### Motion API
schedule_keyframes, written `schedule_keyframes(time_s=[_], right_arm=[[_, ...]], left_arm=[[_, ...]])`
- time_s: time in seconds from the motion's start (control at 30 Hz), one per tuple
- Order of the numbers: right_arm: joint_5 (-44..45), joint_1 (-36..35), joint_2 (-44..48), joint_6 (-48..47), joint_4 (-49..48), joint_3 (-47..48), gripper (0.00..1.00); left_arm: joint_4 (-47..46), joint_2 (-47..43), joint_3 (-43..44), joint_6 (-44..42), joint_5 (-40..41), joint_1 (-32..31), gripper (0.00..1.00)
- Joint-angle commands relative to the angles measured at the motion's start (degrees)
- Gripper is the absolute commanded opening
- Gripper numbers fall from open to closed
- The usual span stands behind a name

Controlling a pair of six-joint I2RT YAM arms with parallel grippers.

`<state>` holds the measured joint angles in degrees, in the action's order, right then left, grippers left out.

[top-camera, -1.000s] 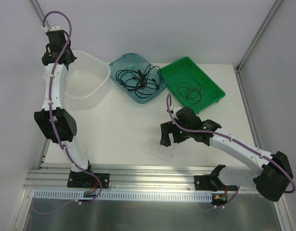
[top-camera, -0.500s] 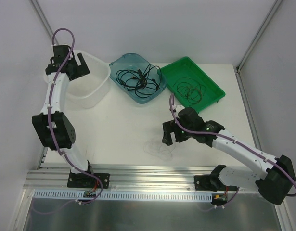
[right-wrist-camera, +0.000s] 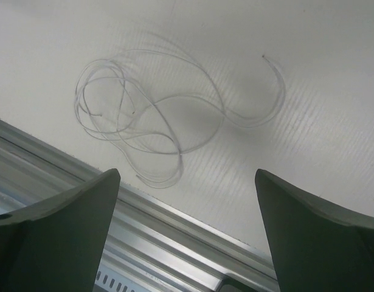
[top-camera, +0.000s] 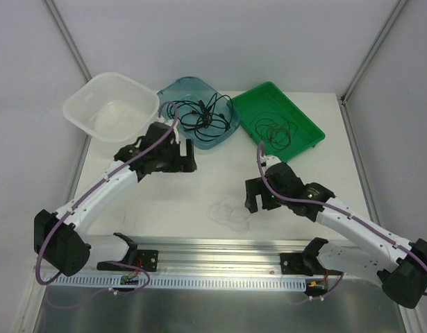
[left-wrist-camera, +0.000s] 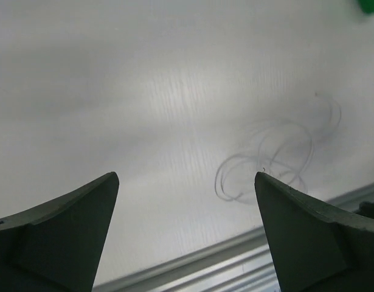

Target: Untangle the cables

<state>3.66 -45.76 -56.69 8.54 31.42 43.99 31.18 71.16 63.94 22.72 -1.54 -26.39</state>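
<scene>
Tangled black cables [top-camera: 199, 112] are seen in the rounded blue plastic tray [top-camera: 178, 89]. Dark coiled cables [top-camera: 275, 133] are seen in the rectangular green plastic tray [top-camera: 265, 97]. Spread apart with nothing gripped: left fingers [left-wrist-camera: 65, 231], right fingers [right-wrist-camera: 308, 225], above the white surface [top-camera: 171, 201].

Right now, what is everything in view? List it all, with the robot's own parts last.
white tub: 1, translucent white, far left
blue tray: 1, blue, far centre
black cables: tangled bunch, count unclear, black, in the blue tray
green tray: 1, green, far right
dark cable coil: 1, dark, in the green tray
clear cable: 1 loose tangle, transparent, on the table by the rail
table: 1, white
rail: 1, aluminium, near edge
left gripper: 1, dark, open, above the table
right gripper: 1, dark, open, above the clear cable
</scene>
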Motion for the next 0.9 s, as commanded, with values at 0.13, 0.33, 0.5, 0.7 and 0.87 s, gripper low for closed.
schedule_keyframes(time_s=[0.13,0.33,0.5,0.7,0.87], right_arm=[[2.84,-0.21,5.88,4.56,1.89,-3.64,0.98],[3.11,-0.30,10.27,6.67,3.03,-5.22,0.98],[3.63,-0.30,13.18,7.28,4.61,-5.75,0.98],[4.34,-0.30,14.41,7.37,5.32,-6.19,0.98],[3.99,-0.30,13.62,7.55,4.18,-6.98,0.97]], left_arm=[[-2.43,4.51,-3.13,14.63,5.31,-19.64,0.87],[-2.70,20.84,6.44,9.28,7.52,-26.17,0.75],[-2.61,31.04,12.34,5.41,7.95,-26.17,0.68],[-2.35,37.21,14.81,3.73,3.05,-26.17,0.55],[-2.35,38.09,13.14,4.35,-0.65,-26.69,0.45]])
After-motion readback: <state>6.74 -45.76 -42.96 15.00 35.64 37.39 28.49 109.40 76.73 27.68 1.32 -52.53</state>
